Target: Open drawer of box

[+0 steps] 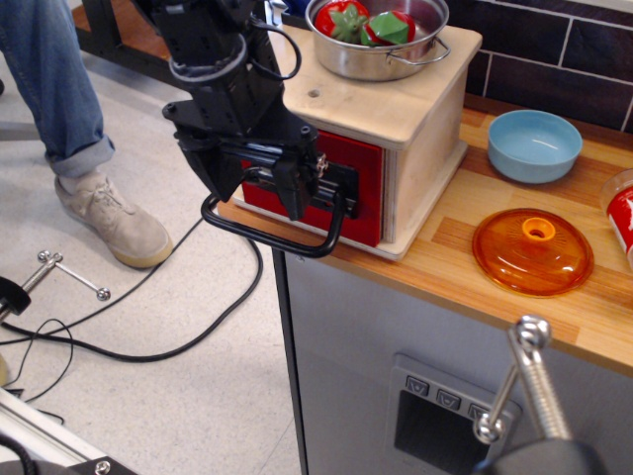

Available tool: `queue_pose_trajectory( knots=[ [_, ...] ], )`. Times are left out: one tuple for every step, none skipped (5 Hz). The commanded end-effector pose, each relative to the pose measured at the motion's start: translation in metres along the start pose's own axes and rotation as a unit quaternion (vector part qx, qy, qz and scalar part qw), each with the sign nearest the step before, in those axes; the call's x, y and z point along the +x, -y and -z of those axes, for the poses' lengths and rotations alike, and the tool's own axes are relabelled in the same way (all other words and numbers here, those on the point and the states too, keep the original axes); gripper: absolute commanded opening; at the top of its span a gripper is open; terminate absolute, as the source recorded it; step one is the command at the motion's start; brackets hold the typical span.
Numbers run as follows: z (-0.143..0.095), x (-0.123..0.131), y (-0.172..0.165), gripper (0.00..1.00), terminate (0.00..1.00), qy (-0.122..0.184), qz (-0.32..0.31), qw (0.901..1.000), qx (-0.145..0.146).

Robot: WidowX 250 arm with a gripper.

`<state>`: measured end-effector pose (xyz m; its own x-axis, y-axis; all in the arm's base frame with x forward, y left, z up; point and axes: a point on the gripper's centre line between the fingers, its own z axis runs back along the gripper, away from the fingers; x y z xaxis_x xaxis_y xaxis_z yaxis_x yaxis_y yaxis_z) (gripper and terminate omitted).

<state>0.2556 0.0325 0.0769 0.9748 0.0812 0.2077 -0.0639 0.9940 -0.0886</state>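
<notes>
Hovering black claw (259,188) over looped handle | grip state unclear | red drawer (341,198) seemingly flush | plywood box (415,114)

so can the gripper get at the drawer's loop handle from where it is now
Probably yes. The gripper sits right in front of the red drawer, over the black loop handle, and nothing stands between them. Whether its fingers are already around the bar cannot be told from this view.
</notes>
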Motion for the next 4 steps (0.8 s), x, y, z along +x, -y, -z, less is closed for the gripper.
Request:
queue_pose_trajectory(
  knots=[
    [0.005, 0.027, -0.002, 1.0, 0.0, 0.026, -0.011, 0.9993, 0.023],
    [0.014, 0.038, -0.001, 1.0, 0.0, 0.026, -0.007, 0.9991, 0.033],
    [0.023, 0.036, -0.004, 1.0, 0.0, 0.018, -0.009, 0.999, 0.04],
    [0.031, 0.024, -0.01, 1.0, 0.0, 0.013, -0.008, 0.9988, 0.046]
  ],
)
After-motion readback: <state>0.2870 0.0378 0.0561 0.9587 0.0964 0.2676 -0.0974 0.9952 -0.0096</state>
